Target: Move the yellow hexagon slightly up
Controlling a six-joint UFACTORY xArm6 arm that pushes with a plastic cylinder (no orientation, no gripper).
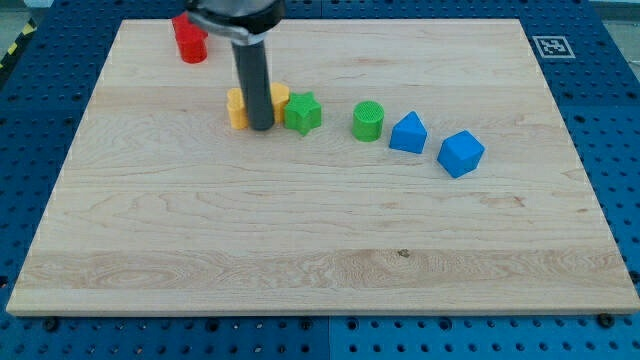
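Note:
The yellow hexagon lies in the upper left part of the wooden board, mostly hidden behind my dark rod. A second bit of yellow shows at the rod's right side; I cannot tell if it is a separate block. My tip rests on the board right at the bottom edge of the yellow, touching or nearly touching it. The green star sits just right of the tip.
A red block stands near the view's top left, partly under the arm. Right of the star lie a green cylinder, a blue triangular block and a blue cube-like block. A marker tag is off the board's top right corner.

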